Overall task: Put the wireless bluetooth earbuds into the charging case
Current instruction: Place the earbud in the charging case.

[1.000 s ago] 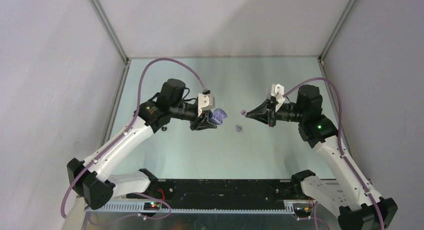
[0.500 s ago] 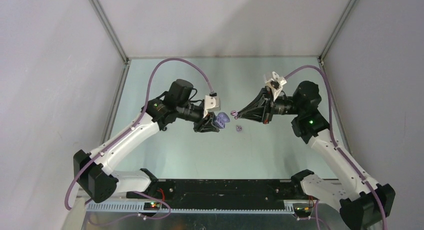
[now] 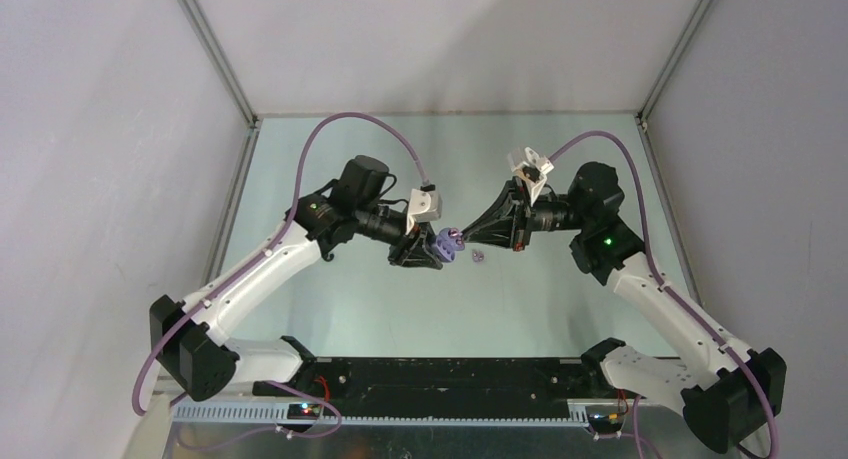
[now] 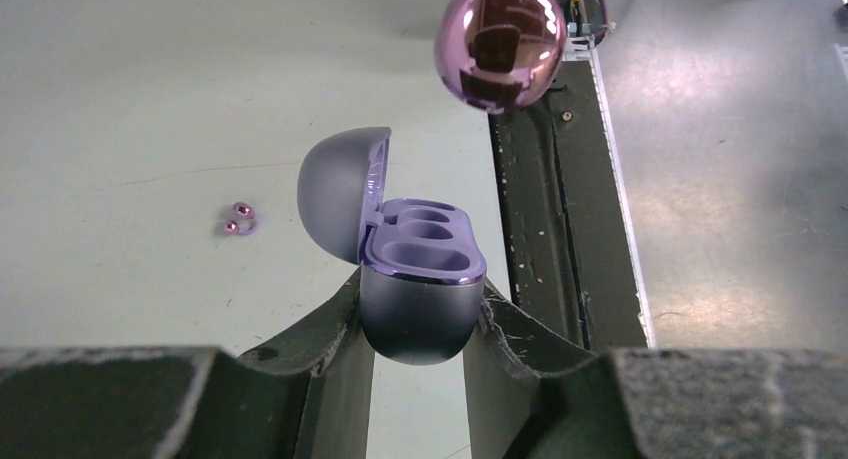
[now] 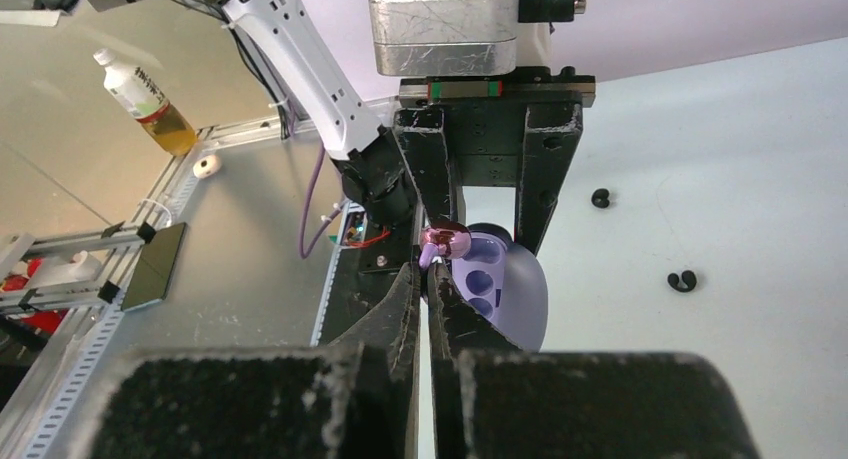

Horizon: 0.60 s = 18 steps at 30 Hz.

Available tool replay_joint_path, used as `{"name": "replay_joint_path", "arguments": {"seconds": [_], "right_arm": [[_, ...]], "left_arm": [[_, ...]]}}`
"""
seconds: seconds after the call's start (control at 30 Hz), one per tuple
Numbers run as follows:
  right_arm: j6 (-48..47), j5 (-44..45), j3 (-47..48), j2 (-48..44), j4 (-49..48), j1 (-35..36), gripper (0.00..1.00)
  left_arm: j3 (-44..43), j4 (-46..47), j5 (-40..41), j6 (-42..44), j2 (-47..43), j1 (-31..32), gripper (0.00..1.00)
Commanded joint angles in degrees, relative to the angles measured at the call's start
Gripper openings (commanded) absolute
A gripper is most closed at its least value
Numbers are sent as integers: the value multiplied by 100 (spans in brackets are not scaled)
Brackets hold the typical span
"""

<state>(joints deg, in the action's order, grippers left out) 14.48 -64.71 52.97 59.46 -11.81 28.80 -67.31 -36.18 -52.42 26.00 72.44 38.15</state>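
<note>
Right now we see the charging case [image 4: 420, 279] clamped by its rounded lower body between the left jaws, which press on it from both sides and hold it up off the table [image 3: 380, 299]. Its lid [image 4: 335, 194] stands swung open on the hinge, and the three wells in its pale purple tray [image 4: 425, 241] face outward, all bare. Just above the case's open face, the right jaws are pinched together on one pale purple earbud [image 4: 500, 41], whose glossy round end shows beyond their tips. From the left wrist view a gap shows between that earbud and the tray. From the right wrist view the earbud [image 5: 444, 241] sits right at the tray's upper rim, and we cannot tell whether the two touch. From above, the case [image 3: 445, 243] hangs between the two arms, and the tips of the right jaws come right up to it. A second pale purple earbud [image 3: 479, 256] lies on the table just beside the case, on the side toward the right arm. In the left wrist view this second earbud [image 4: 240, 219] shows past the back of the lid. In the right wrist view, one black earbud [image 5: 600, 198] and another black earbud [image 5: 683, 280] lie on the table beyond the case, well apart from it.
</note>
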Motion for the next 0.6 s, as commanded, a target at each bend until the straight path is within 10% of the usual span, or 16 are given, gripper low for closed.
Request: {"name": "replay_joint_path", "arguments": {"seconds": [0.0, 0.57], "right_arm": [[-445, 161, 170, -14, 108, 135, 4], [-977, 475, 168, 53, 458, 414, 4]], "left_arm": [[-314, 17, -380, -103, 10, 43, 7], [-348, 105, -602, -292, 8, 24, 6]]}}
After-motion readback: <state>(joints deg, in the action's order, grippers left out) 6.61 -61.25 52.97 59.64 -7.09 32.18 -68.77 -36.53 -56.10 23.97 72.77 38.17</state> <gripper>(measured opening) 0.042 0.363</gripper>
